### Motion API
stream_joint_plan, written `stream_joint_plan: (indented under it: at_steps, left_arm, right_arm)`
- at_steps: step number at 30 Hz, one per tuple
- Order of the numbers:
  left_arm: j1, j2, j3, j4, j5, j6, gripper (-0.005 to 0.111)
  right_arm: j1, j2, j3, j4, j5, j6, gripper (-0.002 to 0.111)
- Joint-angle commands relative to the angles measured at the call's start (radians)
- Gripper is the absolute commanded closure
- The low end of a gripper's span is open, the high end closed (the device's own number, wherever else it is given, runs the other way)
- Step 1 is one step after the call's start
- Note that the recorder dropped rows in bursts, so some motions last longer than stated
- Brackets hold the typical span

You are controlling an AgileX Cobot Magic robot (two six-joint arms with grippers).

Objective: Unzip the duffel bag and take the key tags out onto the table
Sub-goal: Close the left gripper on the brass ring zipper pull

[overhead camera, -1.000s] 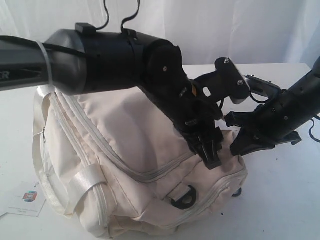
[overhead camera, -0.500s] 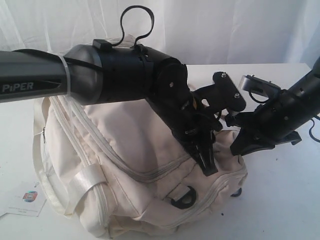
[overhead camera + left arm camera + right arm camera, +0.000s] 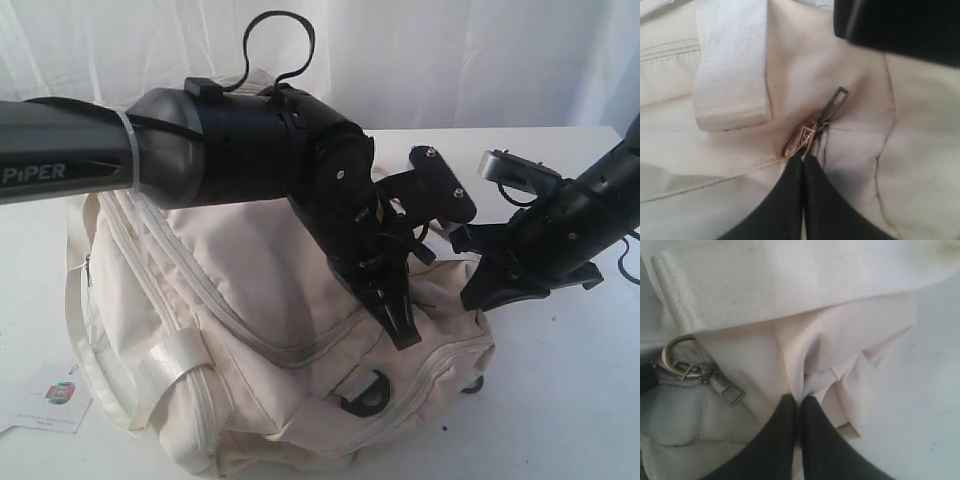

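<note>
Left wrist view showed the left gripper point(image 3: 803, 161) pinched shut on the gold zipper ring point(image 3: 796, 141), with the dark pull tab point(image 3: 836, 102) lying just beyond it, at one end of the duffel bag point(image 3: 240, 270). The right gripper point(image 3: 799, 401) was clamped on a fold of bag fabric near that ring, likely bracing it. The zipper track point(image 3: 232, 318) ran long from the grippers toward the left of the exterior view and looked closed, so the pull probably had to follow that line. The left arm was the one on the ring. No key tags showed; judged inside the bag, which sat on the surface point(image 3: 560, 400). Count: one bag, one ring, one pull tab, two grippers, one paper card point(image 3: 52, 402).
</note>
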Motion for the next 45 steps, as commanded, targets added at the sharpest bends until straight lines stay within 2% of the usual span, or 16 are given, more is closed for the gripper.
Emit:
stream_joint_plan:
  at_steps: [1,10,16,19,24,26,37,40,43,45]
  left_arm:
    - [0.002,-0.049,-0.005,0.014,0.063,-0.011,0.107]
    - [0.002,-0.099,-0.005,0.010,0.112,-0.011,0.107]
    - [0.002,-0.089,-0.005,-0.020,-0.006,-0.031,0.106]
    - [0.002,-0.070,-0.005,-0.038,-0.053,-0.031,0.092]
    - [0.002,-0.029,-0.005,-0.042,-0.038,-0.031,0.051]
    - [0.000,-0.020,-0.005,-0.042,-0.040,-0.031,0.046]
    - [0.000,0.028,-0.005,-0.042,-0.086,-0.029,0.050]
    - [0.000,0.037,-0.005,-0.042,-0.087,-0.029,0.054]
    - [0.000,0.040,-0.005,-0.042,-0.081,-0.029,0.070]
    - [0.000,0.040,-0.005,-0.042,-0.079,-0.029,0.085]
  right_arm:
    - [0.000,-0.002,0.001,-0.015,-0.006,-0.002,0.108]
    - [0.000,-0.002,0.001,-0.015,-0.006,-0.002,0.108]
    - [0.000,-0.002,0.001,-0.015,-0.003,-0.002,0.108]
    - [0.000,-0.002,0.001,-0.015,-0.003,-0.002,0.108]
    - [0.000,-0.002,0.001,-0.015,-0.007,-0.002,0.108]
    - [0.000,-0.002,0.001,-0.015,-0.009,-0.002,0.108]
    - [0.000,-0.002,0.001,-0.015,-0.009,-0.002,0.108]
    - [0.000,0.000,0.001,-0.015,-0.009,-0.002,0.108]
    - [0.000,0.000,0.001,-0.015,-0.009,-0.002,0.108]
    - [0.000,0.000,0.001,-0.015,-0.009,-0.002,0.108]
